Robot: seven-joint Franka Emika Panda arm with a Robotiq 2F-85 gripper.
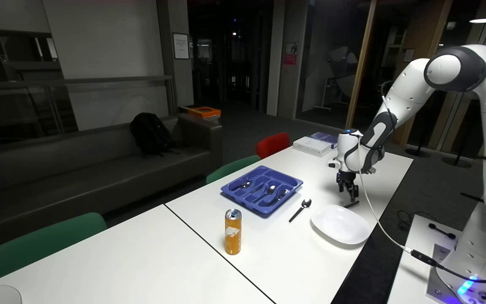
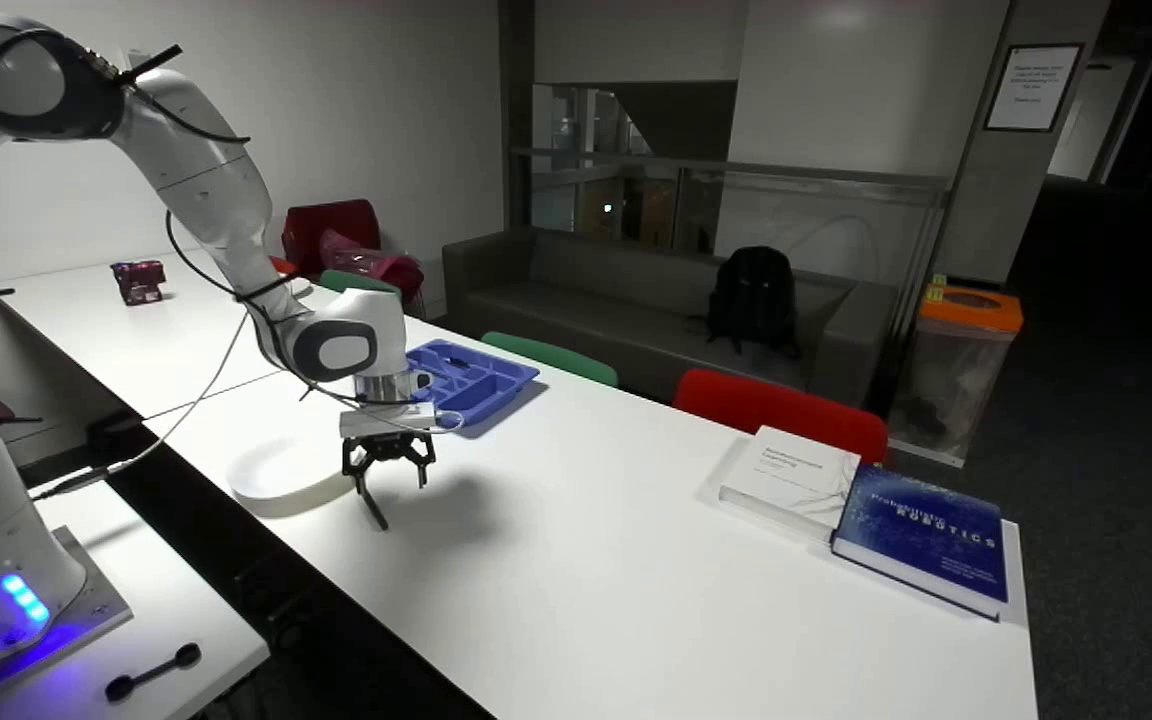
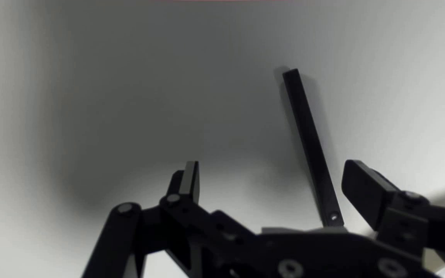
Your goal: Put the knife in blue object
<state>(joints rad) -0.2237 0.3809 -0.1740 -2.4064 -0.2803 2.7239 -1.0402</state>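
Note:
The knife, a slim straight dark bar, lies on the white table beside the plate in both exterior views (image 1: 351,204) (image 2: 373,505). The wrist view shows the knife (image 3: 311,139) slanting, with a small hole at its near end. My gripper is just above it in both exterior views (image 1: 347,195) (image 2: 391,482). In the wrist view my gripper (image 3: 272,172) is open, its fingers apart on either side of the knife's near part. The knife is nearer the right finger, with a small gap. The blue tray (image 1: 270,172) (image 2: 486,402) stands apart from the gripper and holds several pieces of cutlery.
A white plate (image 1: 340,226) (image 2: 276,478) stands close beside the knife and gripper. A dark spoon (image 1: 300,210) lies between plate and tray. An orange can (image 1: 233,232) stands near the tray. A white book (image 2: 791,480) and a blue book (image 2: 921,535) lie at the table's end.

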